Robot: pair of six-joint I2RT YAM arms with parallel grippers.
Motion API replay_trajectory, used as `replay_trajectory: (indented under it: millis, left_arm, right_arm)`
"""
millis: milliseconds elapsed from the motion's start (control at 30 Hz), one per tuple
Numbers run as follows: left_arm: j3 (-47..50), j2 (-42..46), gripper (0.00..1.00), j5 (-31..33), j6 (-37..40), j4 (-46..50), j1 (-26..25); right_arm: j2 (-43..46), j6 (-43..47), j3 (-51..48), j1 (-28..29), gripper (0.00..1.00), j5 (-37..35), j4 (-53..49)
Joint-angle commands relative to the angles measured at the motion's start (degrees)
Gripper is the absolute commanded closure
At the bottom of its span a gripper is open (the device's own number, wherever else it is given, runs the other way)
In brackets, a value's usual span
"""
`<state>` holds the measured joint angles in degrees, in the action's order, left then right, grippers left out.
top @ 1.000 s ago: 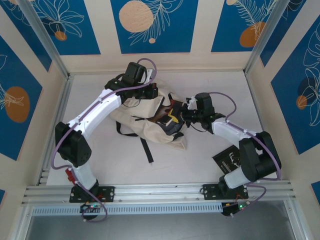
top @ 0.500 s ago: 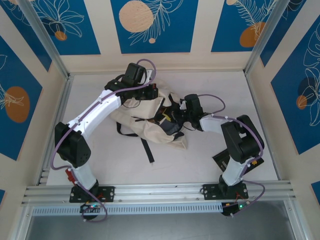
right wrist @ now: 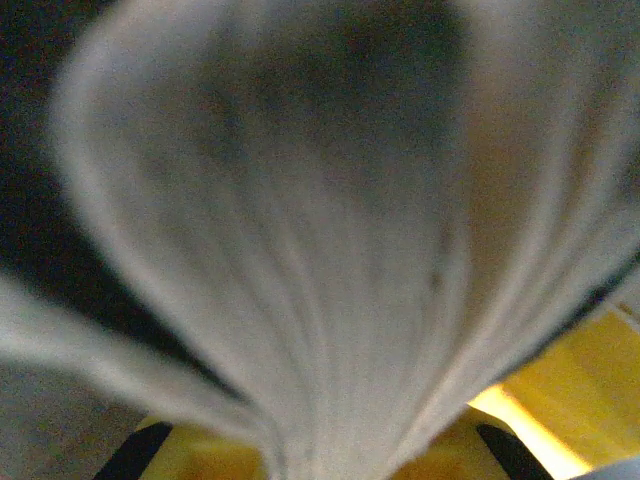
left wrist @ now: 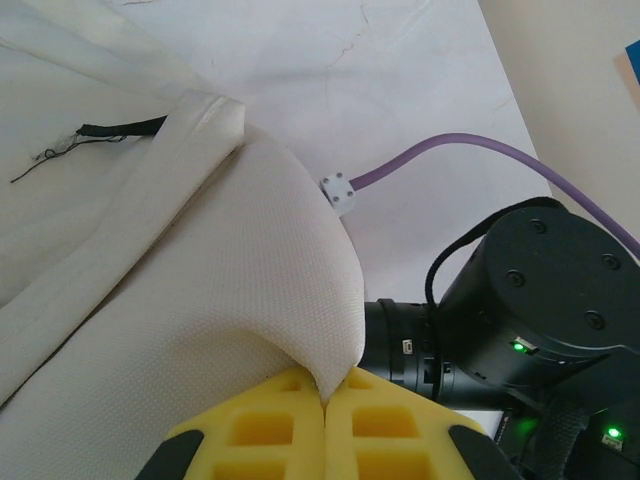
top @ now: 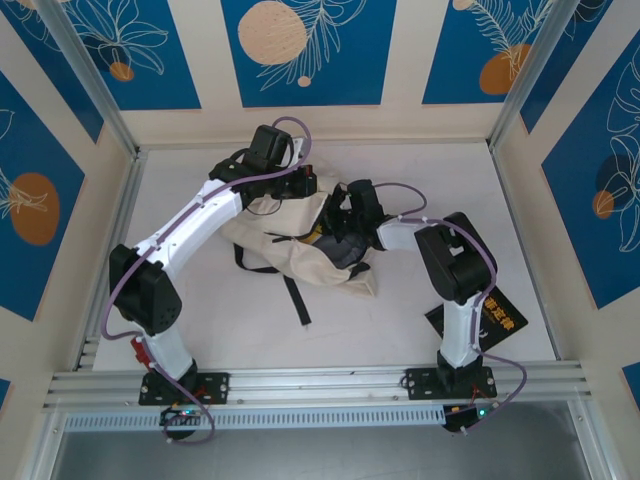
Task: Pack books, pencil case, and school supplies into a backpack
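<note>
The cream-white backpack (top: 285,255) lies in the middle of the table with its mouth facing right. My left gripper (top: 300,186) is shut on a fold of the backpack (left wrist: 180,300) fabric at the top edge, the yellow fingers (left wrist: 260,430) pinching it and holding it up. My right gripper (top: 346,216) is at the mouth of the bag, shut on gathered cloth (right wrist: 320,250); its white folds fan out, blurred, right in front of the camera. A black book (top: 480,322) with a white emblem lies on the table by the right arm's base.
The right arm's black wrist housing (left wrist: 540,290) and purple cable (left wrist: 450,155) are close beside the held fold. Black straps (top: 295,300) trail from the bag toward the near edge. Bare white table (top: 200,330) lies to the near left of the bag.
My right arm has swung left and carried its gripper into the backpack's mouth, uncovering more of the black book on the table. The left arm has held still.
</note>
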<state>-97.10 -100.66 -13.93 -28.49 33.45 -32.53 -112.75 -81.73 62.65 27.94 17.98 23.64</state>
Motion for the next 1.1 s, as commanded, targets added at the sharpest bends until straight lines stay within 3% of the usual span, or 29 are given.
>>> replay_trajectory:
  millis: [0,167,267,567,833,1000,1067]
  left_arm:
    - [-0.59,1.76,1.0,-0.46,-0.35,-2.9,-0.39]
    - [0.39,2.0,1.0,1.36,0.64,-1.64,-0.17]
    - [1.45,2.3,1.0,1.3,0.81,-2.06,-0.17]
    - [4.76,2.84,1.0,1.41,1.33,-2.38,0.25]
    - [13.0,5.97,1.0,2.88,4.63,-0.96,1.32]
    - [18.66,10.09,1.0,12.36,5.06,2.44,3.88]
    - [20.46,12.32,1.0,16.68,3.39,3.79,5.81]
  right_arm:
    - [-0.06,-0.94,0.45,0.21,0.8,0.98,-0.81]
    - [6.02,2.07,-5.5,-1.39,0.46,2.68,-4.65]
    - [10.94,5.39,-9.21,-2.32,0.36,2.94,-10.88]
    - [26.65,14.92,-17.98,-6.14,0.33,-4.46,-30.94]
    - [42.0,25.08,-18.17,-8.82,0.28,-26.28,-49.73]
    - [44.11,28.48,-17.61,-14.75,0.26,-29.45,-54.61]
    - [43.83,29.24,-17.54,-16.61,0.26,-33.89,-56.82]
